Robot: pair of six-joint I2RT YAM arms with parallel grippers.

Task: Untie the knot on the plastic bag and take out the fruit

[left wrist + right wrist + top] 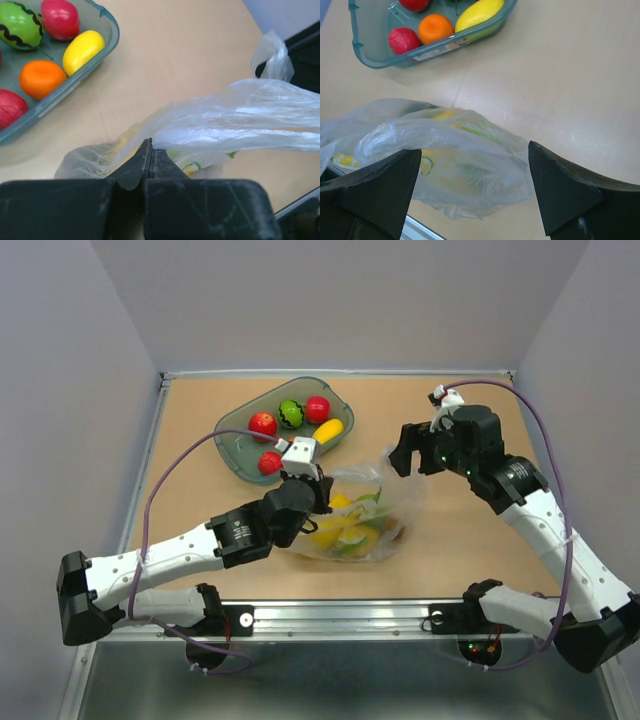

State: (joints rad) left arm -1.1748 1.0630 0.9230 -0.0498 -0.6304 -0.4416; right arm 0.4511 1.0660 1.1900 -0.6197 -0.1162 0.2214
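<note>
Untying step: left end effector [151, 146] pinches the plastic bag [390, 505] centre-frame; right end effector [474, 150] gapes empty and should probably grab opposite.

Tan table [470, 550]: tray [238, 447], plastic bag [397, 503]

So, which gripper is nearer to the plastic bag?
Left. The left gripper is shut on the plastic bag, at its left side; the right gripper hangs open by its right end.

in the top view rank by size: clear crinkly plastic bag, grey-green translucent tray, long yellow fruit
1. grey-green translucent tray and clear crinkly plastic bag, too alike to rank
2. long yellow fruit, far smaller
</note>
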